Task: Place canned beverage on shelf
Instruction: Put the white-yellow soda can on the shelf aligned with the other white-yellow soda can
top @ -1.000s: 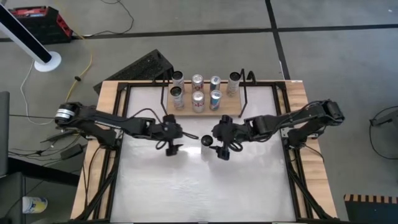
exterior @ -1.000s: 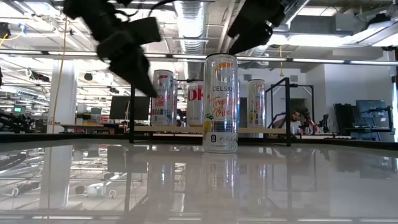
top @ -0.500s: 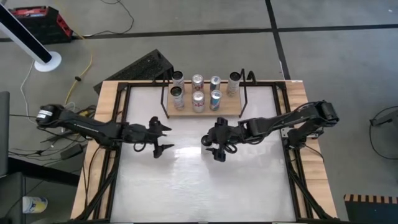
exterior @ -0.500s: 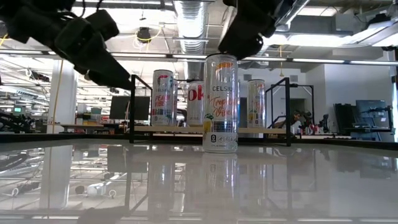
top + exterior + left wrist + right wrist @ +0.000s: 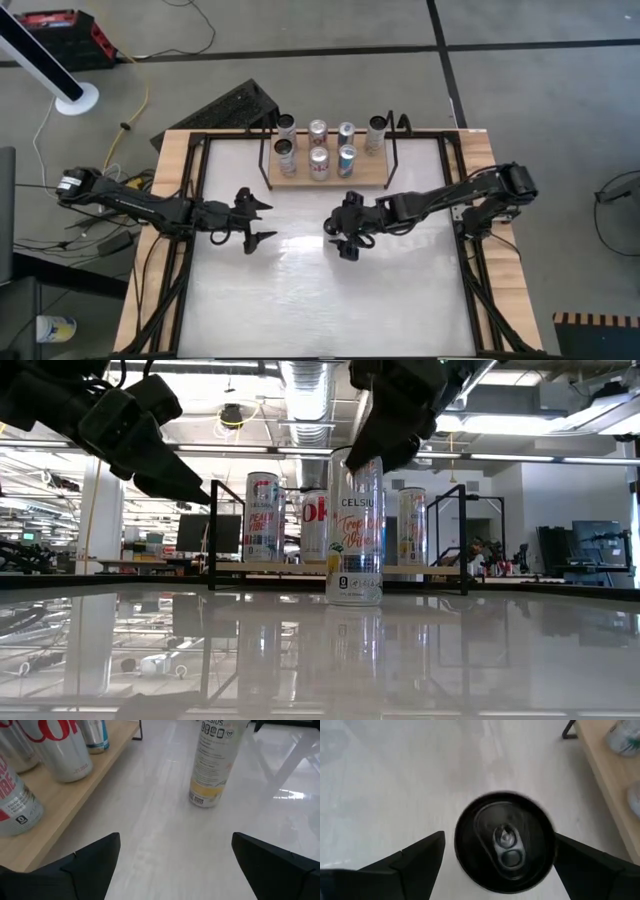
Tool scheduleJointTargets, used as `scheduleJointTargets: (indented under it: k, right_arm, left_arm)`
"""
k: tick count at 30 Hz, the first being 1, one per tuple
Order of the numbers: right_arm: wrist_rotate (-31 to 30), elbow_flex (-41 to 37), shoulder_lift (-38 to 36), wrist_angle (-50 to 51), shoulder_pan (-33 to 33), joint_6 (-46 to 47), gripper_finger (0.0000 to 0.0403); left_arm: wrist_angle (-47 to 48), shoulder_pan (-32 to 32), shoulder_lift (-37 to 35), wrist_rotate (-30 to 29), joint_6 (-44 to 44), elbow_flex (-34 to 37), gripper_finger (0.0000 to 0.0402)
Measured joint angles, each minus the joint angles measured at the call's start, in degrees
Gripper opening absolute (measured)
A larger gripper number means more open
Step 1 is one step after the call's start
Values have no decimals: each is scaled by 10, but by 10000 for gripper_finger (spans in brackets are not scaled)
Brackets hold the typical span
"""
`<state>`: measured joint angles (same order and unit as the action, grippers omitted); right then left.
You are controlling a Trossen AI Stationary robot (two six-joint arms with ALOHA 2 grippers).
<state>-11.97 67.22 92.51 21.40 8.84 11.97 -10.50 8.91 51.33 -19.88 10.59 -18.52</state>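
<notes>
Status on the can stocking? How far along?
Done: seven cans stand on the shelf. In hand: the right gripper, open, hangs over the Celsius can upright on the white table, fingers either side of its top, not closed. Left: grasp, lift, set it on the shelf. The left gripper waits open, off to the side.

Both arms are dark, nearly black, built from slim jointed links with thin black cables looping along them. The left arm (image 5: 140, 203) has a silvery ring at its outer joint, the only bright spot on it. The right arm (image 5: 450, 195) thickens into a rounded, bulky joint at its far end. Each claw, left (image 5: 256, 223) and right (image 5: 343, 228), ends in two flat matte-black fingers (image 5: 92, 857) tapering to wedge-shaped tips, with no markings I can make out.
</notes>
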Motion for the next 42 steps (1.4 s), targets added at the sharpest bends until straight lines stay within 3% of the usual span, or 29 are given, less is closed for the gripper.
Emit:
scheduleJointTargets:
  k: [5,12,18,25,30,33,42]
  right_arm:
    - [-1,0,2,-4,0,0,353]
    - [-18,1,-2,-7,0,0,277]
    - [-31,7,-22,21,2,-37,276]
    - [-32,14,-129,93,-22,-58,276]
    - [-28,14,-199,149,-73,-90,276]
    - [8,14,-220,172,-123,-103,276]
    - [90,14,-209,189,-264,-184,276]
  left_arm:
    - [0,0,0,-1,-1,0,368]
    - [3,0,0,-5,-2,0,368]
    - [7,0,0,-5,-1,0,368]
    - [9,0,0,-5,0,0,368]
    - [8,0,0,-5,0,0,368]
    - [8,0,0,-9,0,0,368]
    - [7,0,0,-20,-2,0,368]
